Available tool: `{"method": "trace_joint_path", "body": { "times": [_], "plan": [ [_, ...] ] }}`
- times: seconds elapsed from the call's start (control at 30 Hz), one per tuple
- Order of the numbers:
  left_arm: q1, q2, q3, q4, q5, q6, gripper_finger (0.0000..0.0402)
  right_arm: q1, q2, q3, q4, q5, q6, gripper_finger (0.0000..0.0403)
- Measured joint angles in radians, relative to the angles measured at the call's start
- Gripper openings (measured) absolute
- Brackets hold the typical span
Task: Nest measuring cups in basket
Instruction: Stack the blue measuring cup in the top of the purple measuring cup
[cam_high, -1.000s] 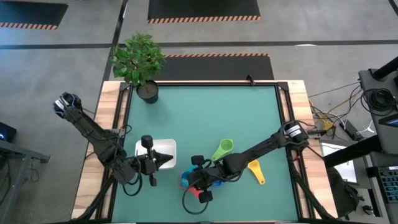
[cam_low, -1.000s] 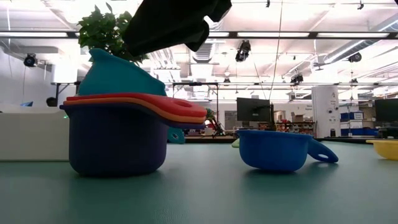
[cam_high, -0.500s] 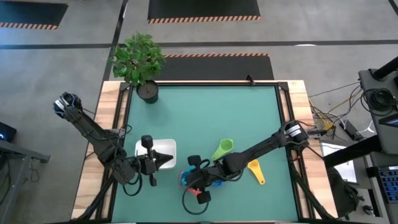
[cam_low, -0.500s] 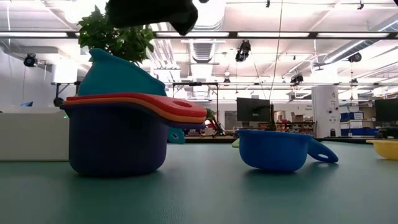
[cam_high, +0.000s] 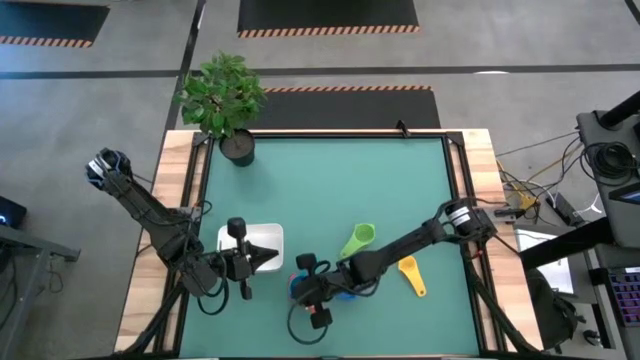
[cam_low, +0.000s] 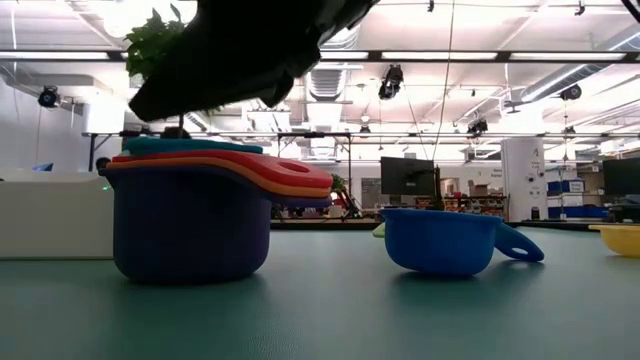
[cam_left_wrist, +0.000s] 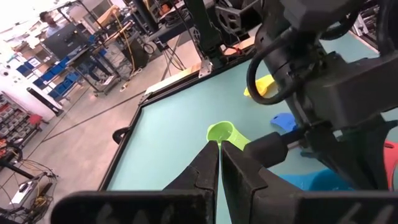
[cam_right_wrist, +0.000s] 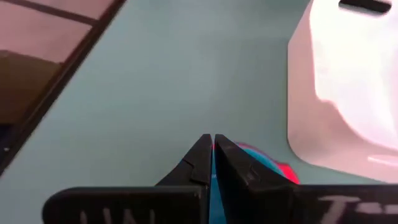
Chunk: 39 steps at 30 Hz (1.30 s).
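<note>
A stack of cups (cam_low: 190, 215) stands on the mat: purple at the bottom, then orange, red and light blue (cam_low: 185, 145) lying level on top. My right gripper (cam_right_wrist: 212, 152), shut, is right over this stack (cam_high: 296, 290). The dark blue cup (cam_low: 450, 240) rests on its base to the right of the stack. The green cup (cam_high: 360, 240) and the yellow cup (cam_high: 410, 275) lie farther right. The white basket (cam_high: 265, 240) sits left of the stack. My left gripper (cam_left_wrist: 219, 155), shut, hangs over the basket. My right gripper comes down from above with shut fingers (cam_right_wrist: 202, 163) toward the light blue cup (cam_right_wrist: 249, 155) at the top of the stack. A gap shows between the fingers and this cup. The cup sits level inside the red one, and the stack stands on the mat.
A potted plant (cam_high: 225, 100) stands at the table's far left corner. The teal mat (cam_high: 330, 180) lies bare between the plant and the cups. Wooden rails (cam_high: 190, 190) border the table. My right arm (cam_left_wrist: 323, 93) fills much of the left wrist view.
My right gripper rose a little, then came down and toward the table's left over the stack. The light blue cup, which stood tilted and high out of the red one, has sunk in and now lies level. My left arm kept still.
</note>
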Motion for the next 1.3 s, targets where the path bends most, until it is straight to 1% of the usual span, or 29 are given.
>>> {"method": "trace_joint_path", "body": {
  "times": [0.23, 0.4, 0.57, 0.73, 0.83, 0.97, 1.1, 1.23, 1.3],
  "plan": [
    [0.000, 0.000, 0.000, 0.002, 0.000, 0.000, 0.0000, -0.002, -0.027, 0.002, -0.009, 0.000, -0.015, 0.0009],
    [0.000, 0.000, 0.000, 0.005, 0.029, -0.045, 0.0000, -0.010, -0.092, 0.005, -0.133, 0.000, -0.071, 0.0009],
    [0.000, 0.001, 0.001, 0.005, 0.155, -0.098, 0.0000, -0.048, -0.144, 0.002, -0.277, 0.010, -0.125, 0.0009],
    [-0.016, 0.020, 0.001, -0.017, 0.253, -0.226, 0.0000, -0.107, -0.156, -0.029, -0.304, 0.000, -0.179, 0.0009],
    [-0.038, 0.048, 0.025, -0.052, 0.274, -0.260, 0.0000, -0.150, -0.153, -0.055, -0.288, -0.006, -0.210, 0.0009],
    [-0.055, 0.095, 0.104, -0.131, 0.274, -0.271, 0.0000, -0.203, -0.134, -0.091, -0.220, -0.107, -0.223, 0.0009],
    [-0.063, 0.161, 0.191, -0.216, 0.272, -0.315, 0.0000, -0.235, -0.101, -0.105, -0.192, -0.196, -0.240, 0.0009],
    [-0.088, 0.243, 0.254, -0.348, 0.273, -0.367, 0.0000, -0.246, -0.082, -0.105, -0.182, -0.282, -0.262, 0.0009],
    [-0.098, 0.279, 0.293, -0.424, 0.271, -0.399, 0.0000, -0.245, -0.079, -0.105, -0.187, -0.306, -0.262, 0.0009]
  ]
}}
